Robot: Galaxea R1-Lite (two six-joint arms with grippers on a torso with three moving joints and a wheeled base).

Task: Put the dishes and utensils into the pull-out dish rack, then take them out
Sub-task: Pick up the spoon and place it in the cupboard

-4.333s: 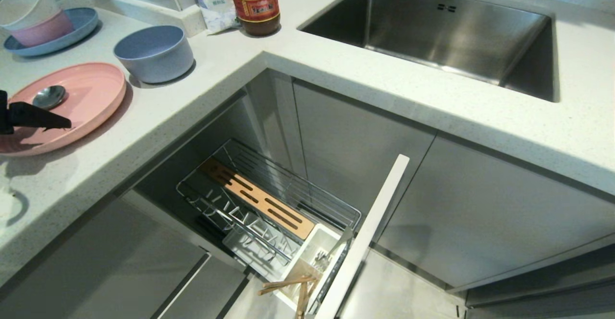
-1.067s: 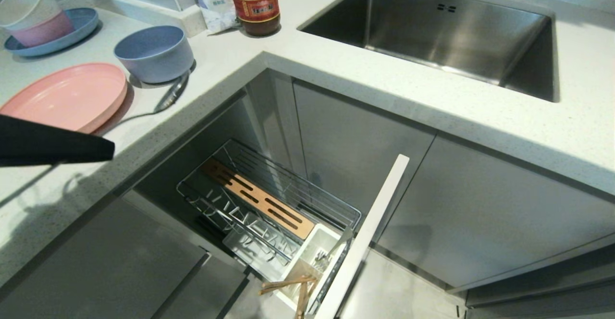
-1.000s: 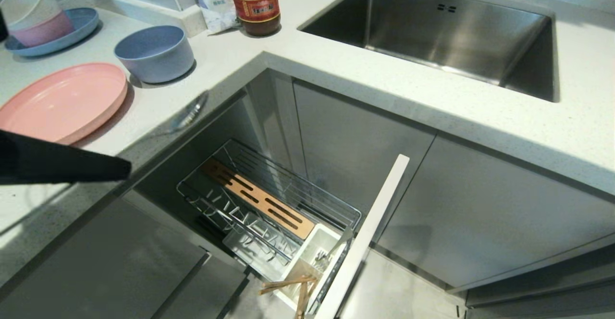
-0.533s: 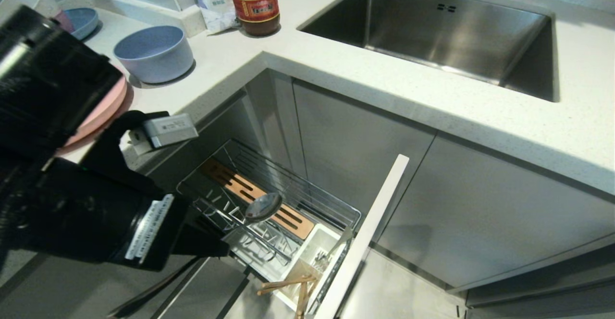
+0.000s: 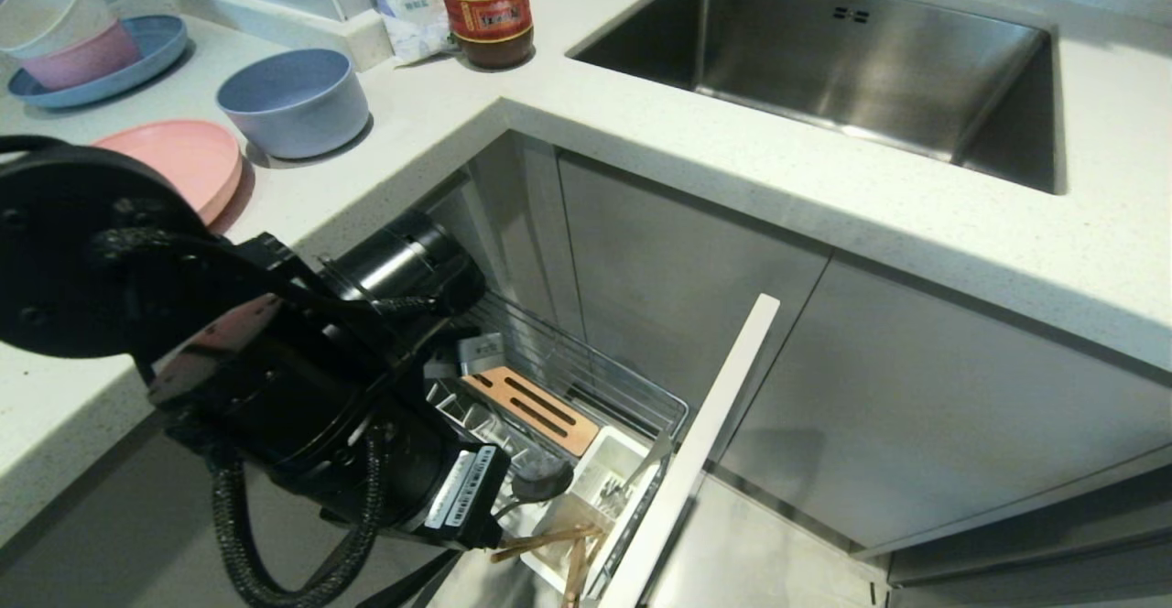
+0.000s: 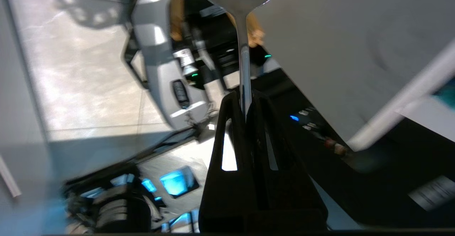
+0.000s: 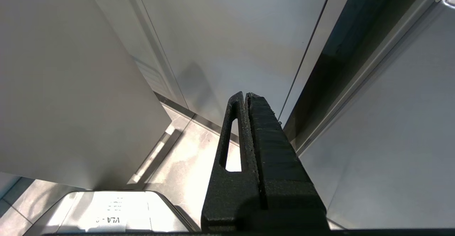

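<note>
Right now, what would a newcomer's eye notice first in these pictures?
The big black left arm fills the head view's lower left, its left gripper shut on a steel spoon above the white utensil cup of the pulled-out rack. Behind it, a pink plate and blue-grey bowl wait on the counter.

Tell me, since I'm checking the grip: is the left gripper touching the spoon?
Touching. In the left wrist view, the left gripper has its fingers shut on the spoon handle, with no gap visible.
</note>
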